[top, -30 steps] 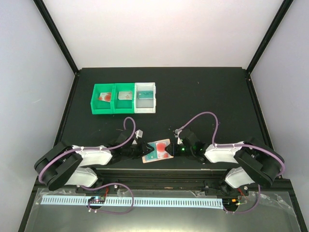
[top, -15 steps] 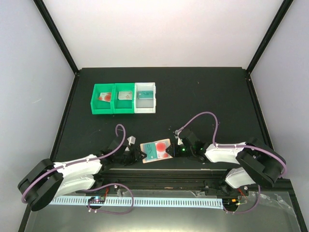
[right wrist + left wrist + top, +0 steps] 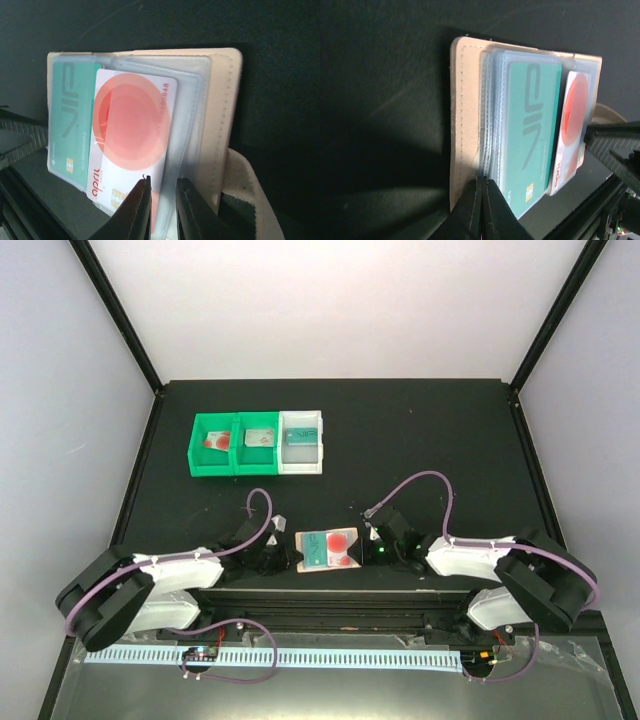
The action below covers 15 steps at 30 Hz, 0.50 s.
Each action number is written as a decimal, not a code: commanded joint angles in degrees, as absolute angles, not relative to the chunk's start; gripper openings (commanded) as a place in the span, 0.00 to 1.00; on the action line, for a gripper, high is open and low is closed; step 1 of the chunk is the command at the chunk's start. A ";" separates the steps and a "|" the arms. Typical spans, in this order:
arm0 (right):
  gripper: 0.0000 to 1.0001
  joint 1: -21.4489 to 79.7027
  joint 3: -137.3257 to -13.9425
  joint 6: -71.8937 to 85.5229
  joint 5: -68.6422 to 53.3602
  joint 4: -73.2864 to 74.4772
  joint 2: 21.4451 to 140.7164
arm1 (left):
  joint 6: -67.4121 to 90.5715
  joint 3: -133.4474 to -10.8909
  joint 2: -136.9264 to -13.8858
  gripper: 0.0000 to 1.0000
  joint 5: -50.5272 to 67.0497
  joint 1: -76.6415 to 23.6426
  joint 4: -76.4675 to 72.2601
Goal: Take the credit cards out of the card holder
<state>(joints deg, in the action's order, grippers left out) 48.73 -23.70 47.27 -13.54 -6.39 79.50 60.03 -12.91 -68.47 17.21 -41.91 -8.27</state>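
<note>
The card holder (image 3: 301,552) lies open on the black table between both arms, its tan edge (image 3: 462,125) showing beside clear sleeves. A teal credit card (image 3: 532,135) sits in its left half and a white card with a red circle (image 3: 130,130) in its right half. My left gripper (image 3: 483,179) is shut, its tips touching the holder's near edge where the sleeves meet the tan cover. My right gripper (image 3: 162,182) stands over the red card's near corner and its clear sleeve, jaws a narrow gap apart. The holder's tab (image 3: 245,185) lies beside the right finger.
A green double bin (image 3: 222,445) and a white bin (image 3: 302,440) stand at the back left, each with a card inside. The arms' base rail (image 3: 330,595) runs just in front of the holder at the near edge.
The holder has turned from tilted to square with the table edge. My left arm pulled back, returned to the holder's left edge, and its gripper closed. The right gripper narrowed slightly.
</note>
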 commanded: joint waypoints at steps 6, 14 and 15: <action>0.15 48.89 -23.30 47.45 -12.26 -2.85 75.13 | 56.00 -17.81 -74.42 0.02 12.83 -38.46 -5.76; 0.18 48.92 -23.43 48.79 -14.15 -4.06 74.13 | 56.51 -19.12 -68.75 0.30 14.91 -38.58 -3.99; 0.18 48.92 -23.51 48.92 -14.35 -4.30 74.24 | 56.70 -19.30 -68.51 0.31 15.77 -38.72 -4.50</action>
